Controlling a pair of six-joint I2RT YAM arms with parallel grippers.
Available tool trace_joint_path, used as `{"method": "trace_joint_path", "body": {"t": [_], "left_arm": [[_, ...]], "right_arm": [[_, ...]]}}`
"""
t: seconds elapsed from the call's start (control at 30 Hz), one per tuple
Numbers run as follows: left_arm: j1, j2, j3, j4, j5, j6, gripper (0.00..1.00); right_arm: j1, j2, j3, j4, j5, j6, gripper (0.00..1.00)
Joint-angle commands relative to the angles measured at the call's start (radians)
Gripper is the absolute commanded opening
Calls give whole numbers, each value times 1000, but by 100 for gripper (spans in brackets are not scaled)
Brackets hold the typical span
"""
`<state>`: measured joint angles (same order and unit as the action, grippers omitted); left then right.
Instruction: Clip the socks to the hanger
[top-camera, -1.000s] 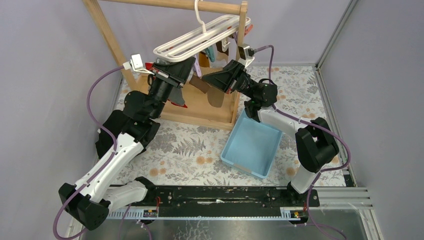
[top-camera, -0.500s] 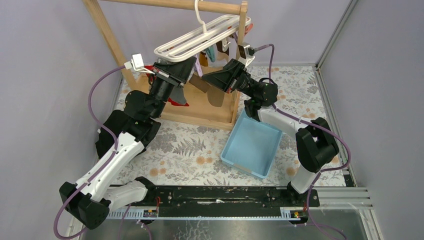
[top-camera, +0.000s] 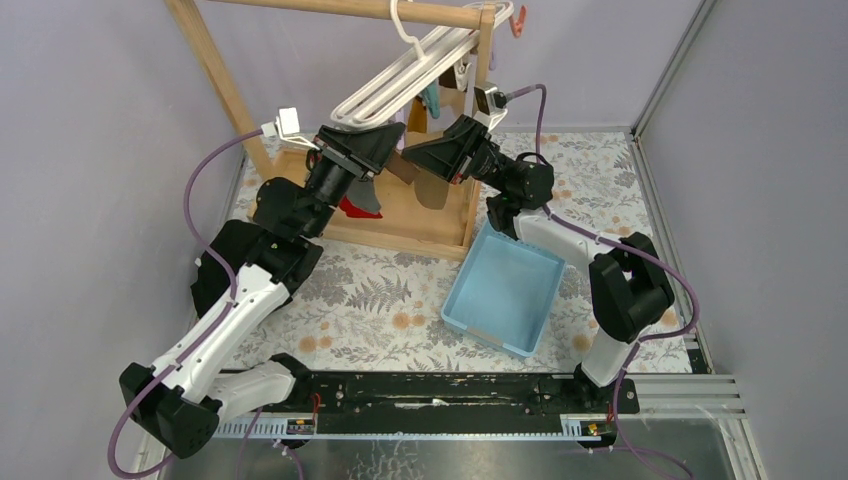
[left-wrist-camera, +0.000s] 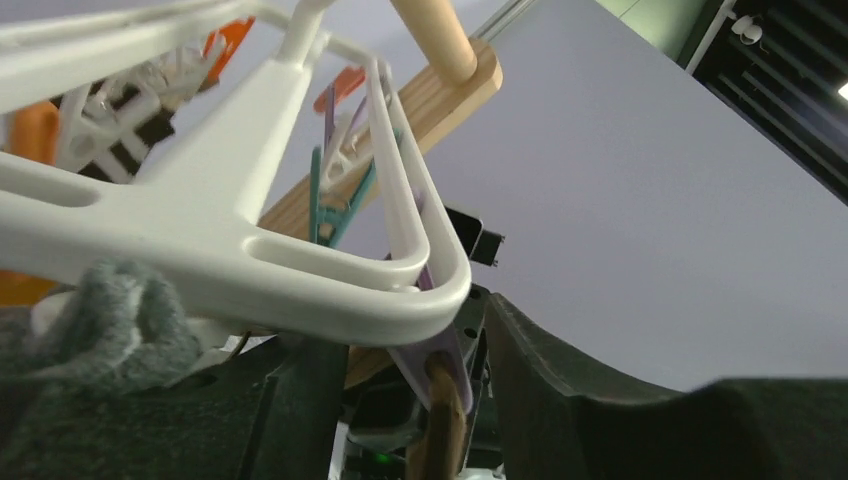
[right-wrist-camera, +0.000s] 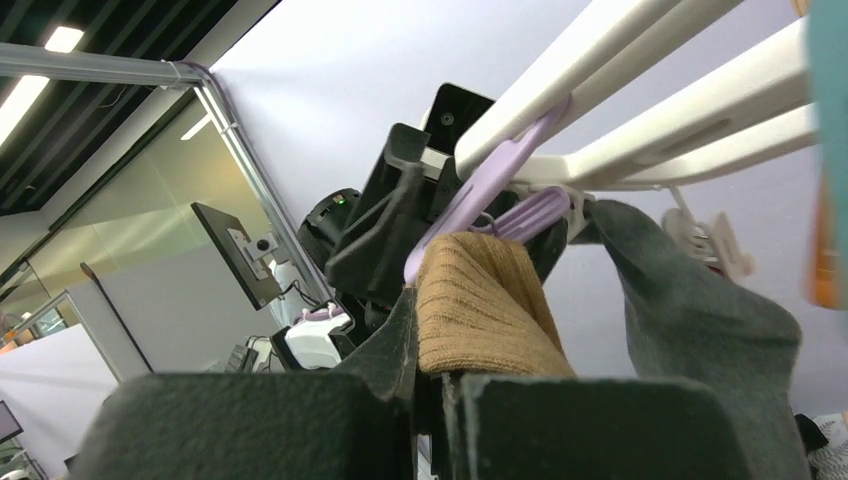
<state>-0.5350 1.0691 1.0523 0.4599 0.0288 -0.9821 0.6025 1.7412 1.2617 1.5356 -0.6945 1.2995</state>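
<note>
Overhead rear view; wrists close under hanger (left-wrist-camera: 200, 240).

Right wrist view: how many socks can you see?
2. A tan sock sits centre, its top at the purple clip; a grey sock hangs to its right under the white hanger. Others may be hidden.

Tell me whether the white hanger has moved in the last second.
Yes. The hanger has tilted steeper: its far end has risen up to the wooden rail, while its near end has swung slightly right.
</note>
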Motion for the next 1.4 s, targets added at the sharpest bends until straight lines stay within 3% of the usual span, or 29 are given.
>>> {"method": "trace_joint_path", "body": {"t": [0.0, 0.37, 0.6, 0.73, 1.0, 1.37], "left_arm": [[-15, -9, 11, -30, 99, -25, 61], [-15, -91, -10, -153, 7, 13, 81], [-16, -175, -52, -241, -65, 44, 84], [-16, -208, -51, -291, -89, 69, 85], [-15, -259, -26, -456, -225, 156, 98], [-16, -282, 30, -632, -301, 266, 99]], "right_arm": [[9, 12, 64, 44, -11, 0, 0], [3, 51, 87, 32, -4, 3, 0], [-9, 50, 72, -42, 24, -35, 51], [-12, 58, 61, -78, 29, -30, 64], [-12, 82, -13, -68, -4, 56, 72], [-20, 24, -264, -99, -6, -10, 72]]}}
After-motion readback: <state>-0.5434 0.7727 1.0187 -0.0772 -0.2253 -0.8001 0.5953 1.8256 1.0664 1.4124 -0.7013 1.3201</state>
